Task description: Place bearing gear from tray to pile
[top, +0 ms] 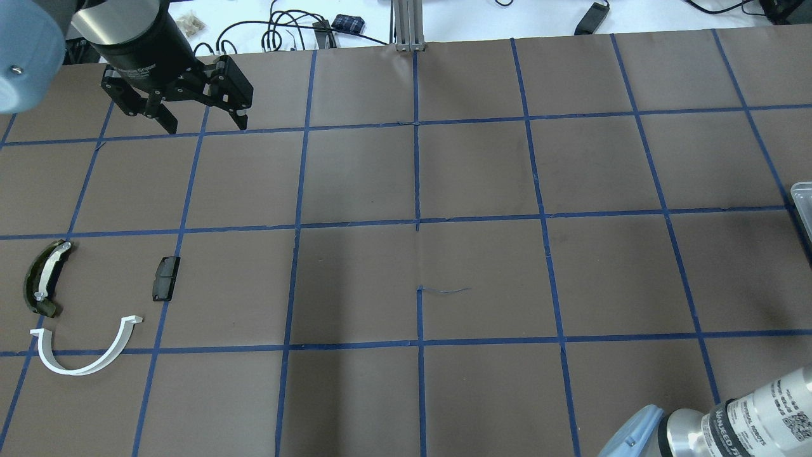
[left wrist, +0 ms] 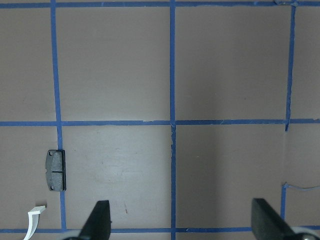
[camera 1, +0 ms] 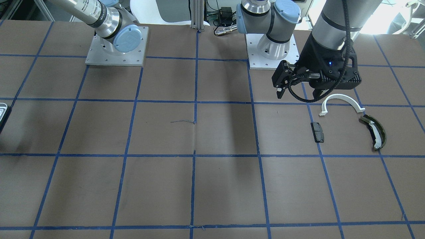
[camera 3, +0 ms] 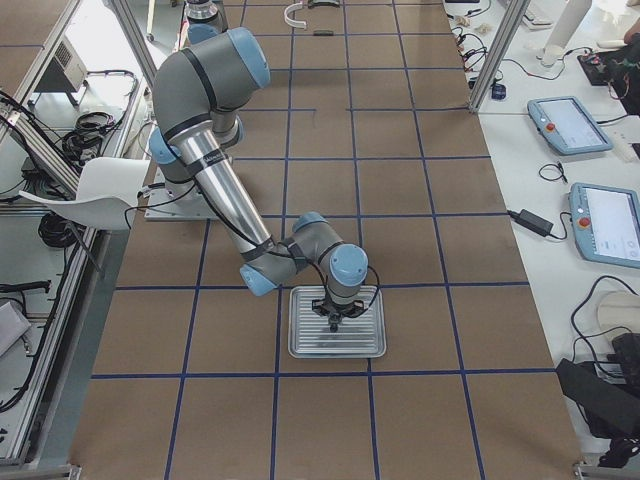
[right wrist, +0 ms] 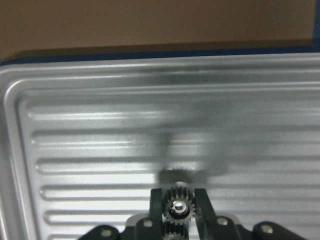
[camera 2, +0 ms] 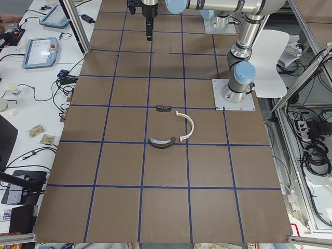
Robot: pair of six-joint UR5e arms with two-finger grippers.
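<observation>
My right gripper [right wrist: 178,212] is shut on the small dark toothed bearing gear [right wrist: 178,207], over the ribbed floor of the silver tray [right wrist: 60,100]. The right exterior view shows the gripper [camera 3: 333,310] over the tray [camera 3: 305,348]. The tray's rim shows as a sliver in the overhead view [top: 802,202]. The pile lies far off: a white half-ring [top: 82,358], an olive-green curved piece [top: 39,282] and a black block [top: 166,278]. My left gripper [top: 179,124] is open and empty, raised beyond the pile.
The table is brown paper with a blue tape grid. The two arm bases [camera 1: 116,46] stand at the robot's edge. A loose bit of tape [top: 444,291] lies near the middle. Cables and tablets lie beyond the far edge.
</observation>
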